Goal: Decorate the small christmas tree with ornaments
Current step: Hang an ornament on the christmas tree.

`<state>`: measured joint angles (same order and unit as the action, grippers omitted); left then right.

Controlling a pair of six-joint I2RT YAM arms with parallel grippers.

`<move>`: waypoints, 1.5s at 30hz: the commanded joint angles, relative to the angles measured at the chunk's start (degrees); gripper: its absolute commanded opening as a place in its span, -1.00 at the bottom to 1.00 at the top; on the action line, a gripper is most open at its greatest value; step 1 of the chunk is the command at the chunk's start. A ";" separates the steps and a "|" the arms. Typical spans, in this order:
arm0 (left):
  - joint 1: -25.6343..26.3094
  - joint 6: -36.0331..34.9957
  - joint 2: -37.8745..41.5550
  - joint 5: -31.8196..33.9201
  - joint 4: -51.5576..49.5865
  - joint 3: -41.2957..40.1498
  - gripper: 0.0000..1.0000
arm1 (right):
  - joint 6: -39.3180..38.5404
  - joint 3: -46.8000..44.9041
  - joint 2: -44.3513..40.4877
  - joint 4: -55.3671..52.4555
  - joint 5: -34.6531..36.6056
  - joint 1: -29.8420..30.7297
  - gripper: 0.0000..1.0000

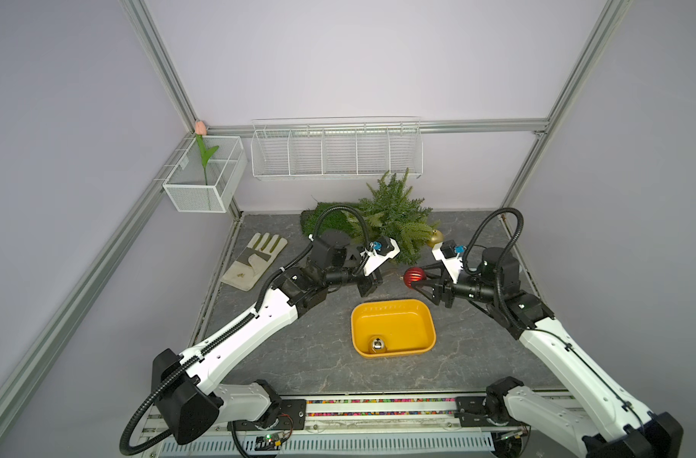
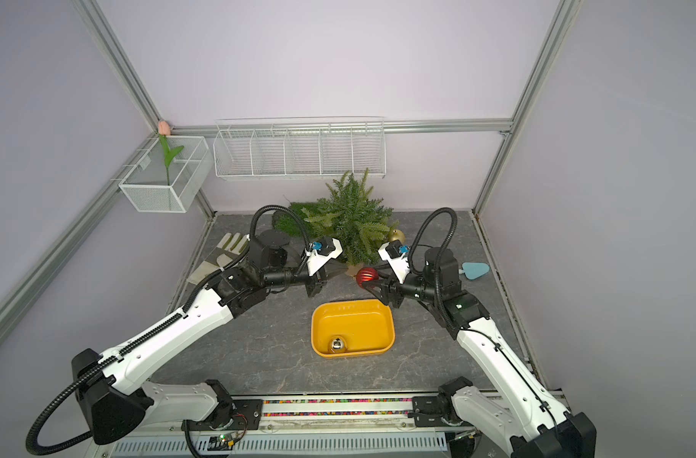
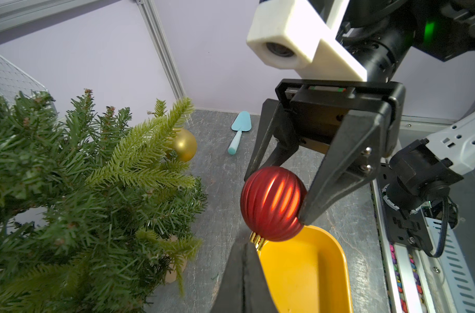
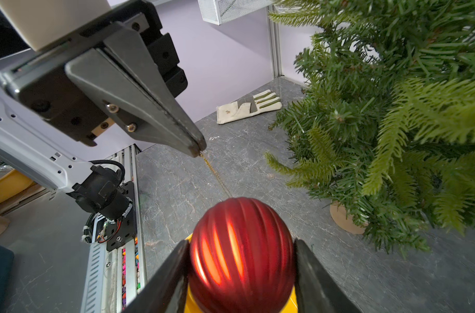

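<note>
Grey marbled tabletop (image 1: pixel 298 357), bearing work glove (image 1: pixel 255 259), green mat (image 1: pixel 333 223), small christmas tree (image 1: pixel 394 214), yellow tub (image 1: pixel 392 304), blue trowel (image 2: pixel 475 270)

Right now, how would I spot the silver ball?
Find the yellow tub on the grey table, before the small tree. The silver ball lies alone inside it. It is mirror-shiny; its neighbours are a red ball and a gold ball.

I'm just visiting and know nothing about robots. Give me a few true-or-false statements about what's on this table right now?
The right gripper holds the red bauble. True.
The gold bauble sits against the tree's branches. True.
The silver bauble hangs on the tree. False: it lies in the yellow tub.
The left gripper is wide open. False: it is shut on the red bauble's gold cord.
The glove lies in the tub. False: it lies on the table.
</note>
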<state>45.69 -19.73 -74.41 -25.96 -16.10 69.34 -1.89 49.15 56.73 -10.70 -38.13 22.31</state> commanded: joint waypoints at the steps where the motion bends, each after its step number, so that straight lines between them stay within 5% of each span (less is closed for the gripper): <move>1: -0.35 -0.34 0.14 0.92 1.55 -0.32 -1.00 | -0.17 0.86 0.87 1.47 1.39 0.37 -0.30; 45: -0.96 0.17 -2.38 7.49 8.25 -4.65 -1.00 | -2.85 6.35 5.98 0.55 8.47 2.55 -0.56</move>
<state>45.08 -19.70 -76.05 -19.27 -9.17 65.32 -3.46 54.13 62.41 -9.32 -30.81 24.49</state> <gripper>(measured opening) 0.050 0.573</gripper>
